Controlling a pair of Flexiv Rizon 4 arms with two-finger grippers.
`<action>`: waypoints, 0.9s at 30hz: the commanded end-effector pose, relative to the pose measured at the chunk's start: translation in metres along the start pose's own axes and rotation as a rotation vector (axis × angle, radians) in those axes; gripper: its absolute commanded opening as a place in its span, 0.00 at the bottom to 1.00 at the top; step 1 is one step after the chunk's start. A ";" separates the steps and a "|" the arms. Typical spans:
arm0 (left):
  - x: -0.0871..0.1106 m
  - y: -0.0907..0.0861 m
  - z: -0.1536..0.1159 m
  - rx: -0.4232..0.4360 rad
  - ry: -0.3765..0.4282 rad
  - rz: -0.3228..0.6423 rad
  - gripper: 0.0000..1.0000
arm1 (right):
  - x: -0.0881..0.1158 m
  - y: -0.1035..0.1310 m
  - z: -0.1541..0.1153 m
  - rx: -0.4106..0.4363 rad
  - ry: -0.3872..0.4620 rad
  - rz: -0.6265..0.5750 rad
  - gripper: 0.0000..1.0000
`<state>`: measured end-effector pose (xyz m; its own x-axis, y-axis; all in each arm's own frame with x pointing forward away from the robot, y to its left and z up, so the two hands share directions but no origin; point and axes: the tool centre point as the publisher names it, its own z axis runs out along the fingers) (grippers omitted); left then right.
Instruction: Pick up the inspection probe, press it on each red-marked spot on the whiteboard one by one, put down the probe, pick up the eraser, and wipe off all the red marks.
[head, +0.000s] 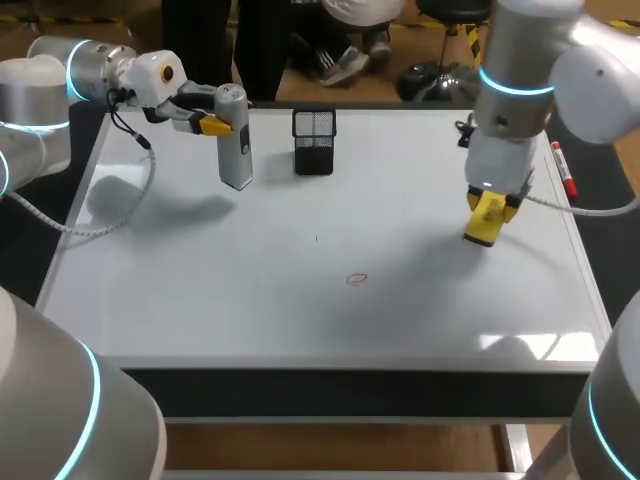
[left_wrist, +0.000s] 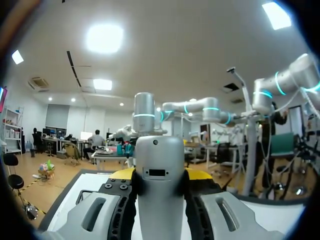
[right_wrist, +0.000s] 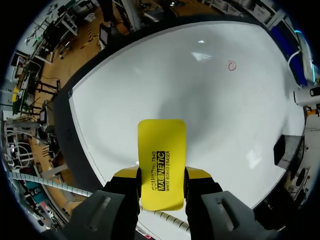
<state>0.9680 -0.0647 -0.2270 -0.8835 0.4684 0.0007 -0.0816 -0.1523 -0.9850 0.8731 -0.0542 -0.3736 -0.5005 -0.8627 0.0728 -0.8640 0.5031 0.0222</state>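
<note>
Left end effector (head: 222, 122): clamped on the grey probe (head: 235, 140), upright at the whiteboard's (head: 250, 290) far left.
Right end effector (head: 489, 207): gripping the yellow eraser (right_wrist: 161, 145) above the whiteboard's right side.
Red mark (head: 356, 279): one small circle near the middle, well apart from both.

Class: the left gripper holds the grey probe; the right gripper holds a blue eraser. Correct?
No: the flat rectangular eraser in the right gripper is yellow, not blue, as the right wrist view shows. The rest holds.

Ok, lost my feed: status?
Left end effector shut on inspection probe, upright. Right end effector shut on eraser. One red mark on whiteboard; mesh pen holder aside.
</note>
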 end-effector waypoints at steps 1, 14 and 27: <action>-0.003 0.000 -0.002 0.002 0.010 -0.002 0.00 | -0.015 0.023 -0.007 0.043 0.035 -0.051 0.00; -0.003 0.000 -0.002 0.002 0.010 -0.002 0.00 | -0.086 0.102 -0.004 0.098 0.102 -0.319 0.00; -0.003 0.000 -0.002 0.002 0.010 -0.002 0.00 | -0.144 0.156 0.012 0.093 0.075 -0.451 0.00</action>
<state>0.9694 -0.0646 -0.2280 -0.8817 0.4718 0.0002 -0.0827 -0.1541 -0.9846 0.8083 0.1307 -0.3834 -0.0697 -0.9949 0.0731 -0.9975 0.0686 -0.0176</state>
